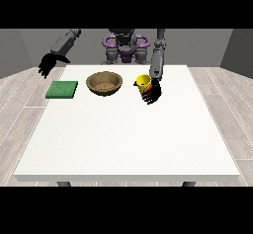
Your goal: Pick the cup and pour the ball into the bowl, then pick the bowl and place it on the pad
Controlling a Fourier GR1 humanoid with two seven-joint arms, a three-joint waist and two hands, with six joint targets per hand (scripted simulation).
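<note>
Hand at view's right (152,93) curled round yellow cup (143,82), beside bowl (104,83). Hand at view's left (47,64) relaxed, above worktop (128,134) edge.

No text, label, brand, number or sign can be read on anything shown on the table or around it.

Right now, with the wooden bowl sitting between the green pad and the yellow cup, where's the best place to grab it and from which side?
Probably the rim of the wooden bowl, taken from above on the edge nearest the green pad. The bowl is wide, shallow and upright, so only its thin lip offers a pinch. The hand at the view's left hangs free near that side, while the hand at the view's right is at the yellow cup.
</note>
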